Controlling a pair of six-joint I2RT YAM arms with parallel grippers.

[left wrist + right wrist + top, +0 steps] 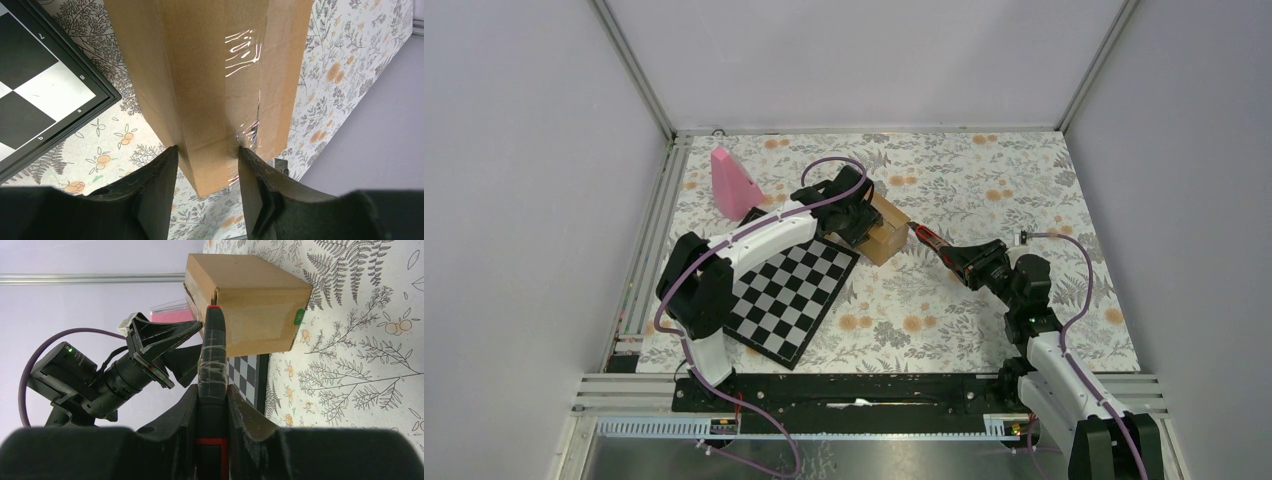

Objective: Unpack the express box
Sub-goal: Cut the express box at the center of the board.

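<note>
While it rests on the floral counter [984, 180] just beside the chessboard [789, 290], express box [890, 236] is held down by left fingertips [155, 195]. Right fingers [182, 420] clamped on taped black tool [212, 347], tip at box edge.

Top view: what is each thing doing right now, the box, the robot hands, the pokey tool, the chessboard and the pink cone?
express box: flaps closed, held down by the left fingertips.
left gripper: part open, pressing on the express box.
right gripper: shut on the cutter.
cutter: held, pointing at the box, tip against its edge.
chessboard: lying flat, one end under the left arm.
pink cone: standing upright, untouched.
</note>
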